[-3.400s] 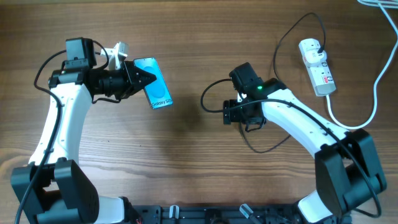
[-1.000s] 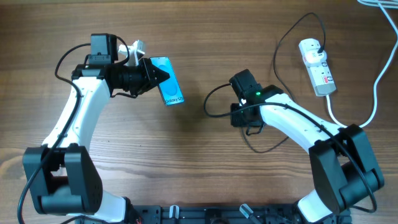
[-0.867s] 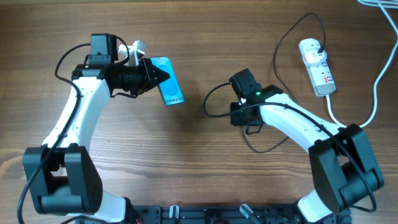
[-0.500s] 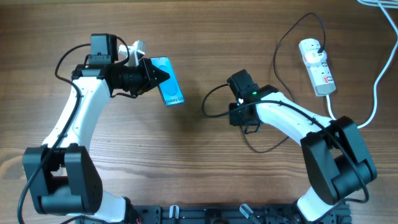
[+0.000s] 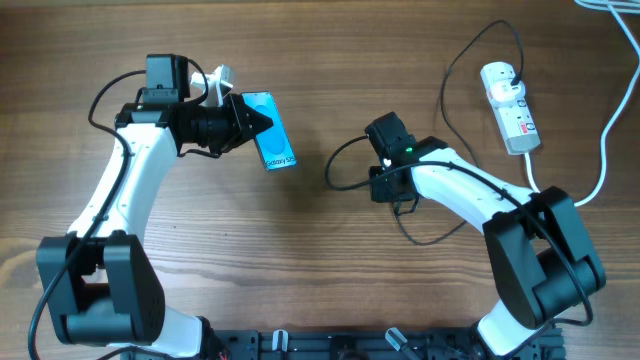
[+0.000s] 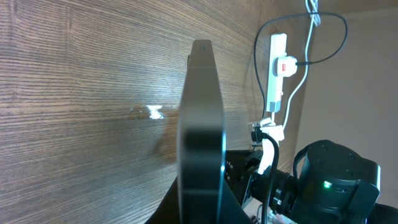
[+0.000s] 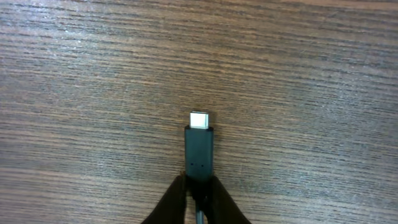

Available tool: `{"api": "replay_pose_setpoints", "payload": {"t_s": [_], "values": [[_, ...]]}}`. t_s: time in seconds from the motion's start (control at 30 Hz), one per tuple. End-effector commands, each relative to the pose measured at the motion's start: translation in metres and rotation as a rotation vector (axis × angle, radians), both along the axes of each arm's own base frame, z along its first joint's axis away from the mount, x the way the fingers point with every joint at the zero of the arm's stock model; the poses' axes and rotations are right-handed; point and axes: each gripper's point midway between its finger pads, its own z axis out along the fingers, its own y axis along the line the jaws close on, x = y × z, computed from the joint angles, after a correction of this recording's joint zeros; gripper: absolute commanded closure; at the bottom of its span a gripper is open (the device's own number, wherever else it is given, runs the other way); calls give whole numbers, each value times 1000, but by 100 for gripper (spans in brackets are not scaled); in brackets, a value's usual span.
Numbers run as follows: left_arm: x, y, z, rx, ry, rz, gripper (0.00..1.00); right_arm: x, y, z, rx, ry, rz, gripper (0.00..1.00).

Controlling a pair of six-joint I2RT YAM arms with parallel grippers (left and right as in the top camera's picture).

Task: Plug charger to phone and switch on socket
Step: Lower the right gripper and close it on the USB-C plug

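Viewing overhead: the phone [image 5: 275, 146] is held clamped in the left gripper [image 5: 255, 126]. The charger [image 5: 340, 165] is looped by the right gripper [image 5: 385, 188]. The socket [image 5: 510, 122] is seen far right, well apart.
Left wrist: the phone is seen edge-on, gripped.
Right wrist: the plug tip [image 7: 199, 148] is pinched between closed fingers [image 7: 176, 199], over the table [image 7: 311, 93].

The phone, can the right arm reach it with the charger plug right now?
Probably yes: between the right gripper, pinching the charger, and the phone lies only bare table and cable slack.
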Motion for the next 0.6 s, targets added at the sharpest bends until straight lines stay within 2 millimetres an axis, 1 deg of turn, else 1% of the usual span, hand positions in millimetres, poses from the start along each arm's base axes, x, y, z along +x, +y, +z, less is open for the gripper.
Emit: {"api": "replay_pose_setpoints", "payload": {"t_s": [0.0,0.07,0.2,0.23,0.4,0.5,0.57], "values": [[-2,-3,3,-18,-1,-11,96,-7,3,-10,10,44,13,65],[-2,-3,3,-18,1,-11,96,-9,3,-10,12,50,14,60],[-2,-3,3,-18,1,-11,96,-13,1,-11,3,66,14,61],[-2,-3,3,-18,1,-11,96,-13,1,-11,2,68,14,62],[-2,-3,3,-18,1,-11,96,-13,0,-11,2,68,14,74],[-3,-3,2,-18,5,-11,96,-11,1,-10,2,60,13,78],[-3,-3,2,-18,8,-11,96,-10,0,-10,-1,54,13,78]]}}
